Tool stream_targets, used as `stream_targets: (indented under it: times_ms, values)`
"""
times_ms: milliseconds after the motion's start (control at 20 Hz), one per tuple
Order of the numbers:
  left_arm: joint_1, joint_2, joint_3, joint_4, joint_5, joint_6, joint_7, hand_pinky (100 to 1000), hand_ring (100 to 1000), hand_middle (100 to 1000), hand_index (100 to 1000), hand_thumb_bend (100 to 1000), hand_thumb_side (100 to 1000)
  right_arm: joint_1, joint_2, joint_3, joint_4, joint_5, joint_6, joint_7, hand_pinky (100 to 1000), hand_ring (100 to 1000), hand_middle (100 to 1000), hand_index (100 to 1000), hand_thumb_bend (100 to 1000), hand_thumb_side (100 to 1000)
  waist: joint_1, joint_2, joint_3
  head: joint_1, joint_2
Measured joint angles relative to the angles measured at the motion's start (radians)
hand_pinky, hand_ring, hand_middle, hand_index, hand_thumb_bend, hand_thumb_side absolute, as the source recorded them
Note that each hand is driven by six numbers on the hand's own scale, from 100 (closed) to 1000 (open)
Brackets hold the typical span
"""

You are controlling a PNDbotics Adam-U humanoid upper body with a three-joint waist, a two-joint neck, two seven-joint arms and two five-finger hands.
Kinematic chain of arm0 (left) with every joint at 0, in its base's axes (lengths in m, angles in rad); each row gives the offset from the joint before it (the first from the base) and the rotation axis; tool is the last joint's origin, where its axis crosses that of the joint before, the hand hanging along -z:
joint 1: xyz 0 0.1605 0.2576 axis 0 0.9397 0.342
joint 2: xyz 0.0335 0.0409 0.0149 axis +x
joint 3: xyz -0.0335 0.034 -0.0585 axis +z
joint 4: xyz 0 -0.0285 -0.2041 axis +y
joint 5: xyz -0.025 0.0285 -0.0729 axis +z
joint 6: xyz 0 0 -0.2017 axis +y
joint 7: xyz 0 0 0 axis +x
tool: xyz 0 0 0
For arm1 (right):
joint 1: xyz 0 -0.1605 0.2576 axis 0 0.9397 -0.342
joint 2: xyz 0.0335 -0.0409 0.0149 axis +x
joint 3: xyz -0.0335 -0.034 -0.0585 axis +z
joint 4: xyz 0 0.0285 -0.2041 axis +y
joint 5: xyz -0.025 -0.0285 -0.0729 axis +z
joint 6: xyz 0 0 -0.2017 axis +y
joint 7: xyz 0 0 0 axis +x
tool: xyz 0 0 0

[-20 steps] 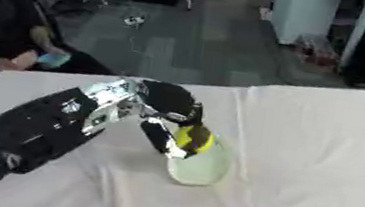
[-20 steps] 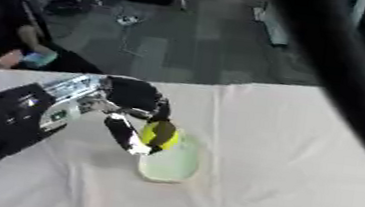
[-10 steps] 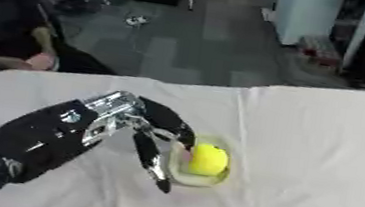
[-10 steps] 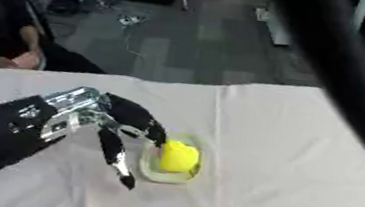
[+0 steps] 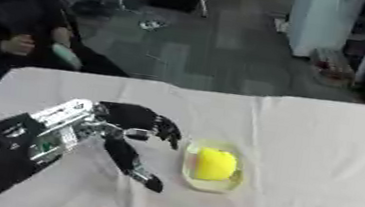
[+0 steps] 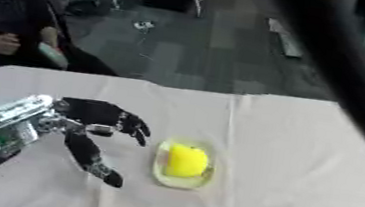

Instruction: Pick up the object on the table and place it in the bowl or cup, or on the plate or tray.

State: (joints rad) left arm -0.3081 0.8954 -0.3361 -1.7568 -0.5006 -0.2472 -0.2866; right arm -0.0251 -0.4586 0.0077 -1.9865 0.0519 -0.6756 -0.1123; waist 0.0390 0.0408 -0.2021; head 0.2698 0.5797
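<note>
Yellow object sits in the pale dish, left hand just beside it

At lower centre of the frame the yellow object (image 5: 214, 163) rests inside the shallow dish (image 5: 208, 184) on the white tablecloth (image 5: 322, 144). The left hand (image 5: 134, 128) hangs to its left, fingers released and spread, holding nothing, apart from the dish rim. The placing looks done. The right hand is out of view.
</note>
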Motion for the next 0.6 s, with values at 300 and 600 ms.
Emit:
stream_targets:
  times_ms: [300, 600]
  values:
    - [0.189, -0.001, 0.096, -0.205, -0.005, 0.086, 0.053, 778, 772, 877, 856, 580, 948, 0.065, 0.058, -0.005, 0.0, 0.147, 0.022, -0.107, 207, 489, 575, 343, 205, 1000, -0.026, -0.004, 0.074, -0.078, -0.025]
    - [0.29, -0.047, 0.165, -0.225, -0.118, 0.127, 0.043, 760, 761, 872, 850, 548, 967, 0.096, 0.088, 0.021, 0.0, 0.266, 0.035, -0.188, 212, 489, 574, 361, 204, 1000, -0.032, -0.012, 0.11, -0.113, -0.033]
